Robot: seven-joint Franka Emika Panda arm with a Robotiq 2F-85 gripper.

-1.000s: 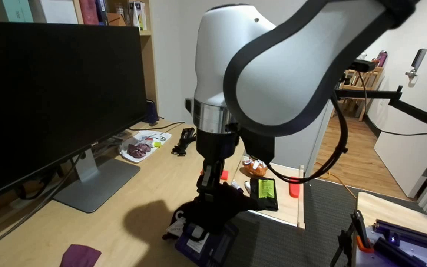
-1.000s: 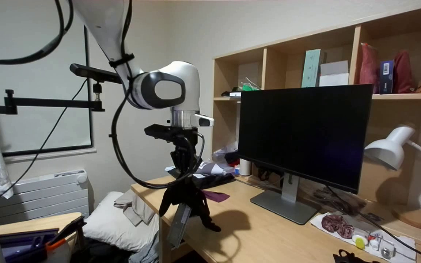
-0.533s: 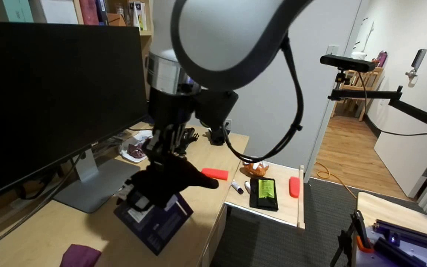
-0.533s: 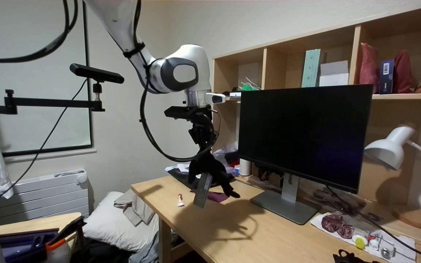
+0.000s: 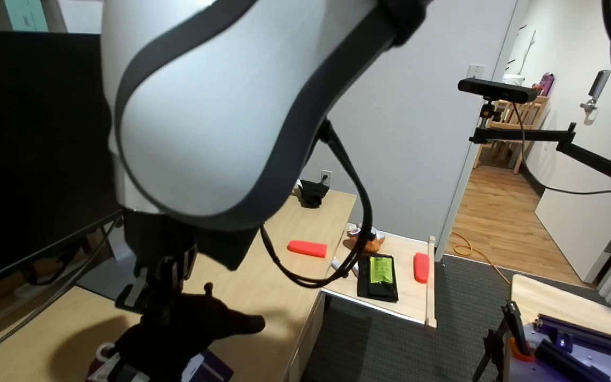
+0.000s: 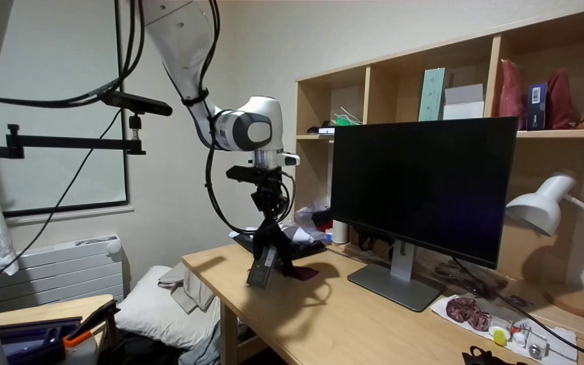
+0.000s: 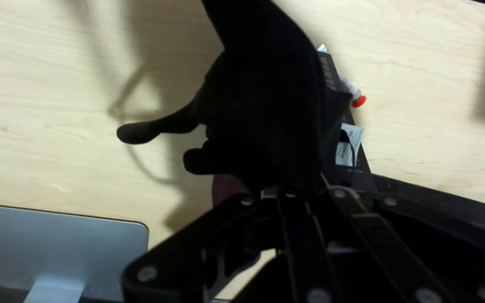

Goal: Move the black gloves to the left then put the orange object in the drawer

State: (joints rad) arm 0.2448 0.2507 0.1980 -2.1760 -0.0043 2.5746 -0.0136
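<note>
Black gloves (image 7: 263, 105), hanging above the desk (image 7: 36, 168), gripped in the claw (image 7: 301, 192), jaws nearly together.

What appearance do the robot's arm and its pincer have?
The arm is white and rounded, with dark grey bands, a silver ring and looping black cables. The black pincer has narrow bars and pale round screw heads.

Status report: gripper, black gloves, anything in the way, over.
Gripper clamped on black gloves, hanging over desk. Orange object on desk, near open drawer. Purple cloth, red-capped tube nearby, possibly in the way.
</note>
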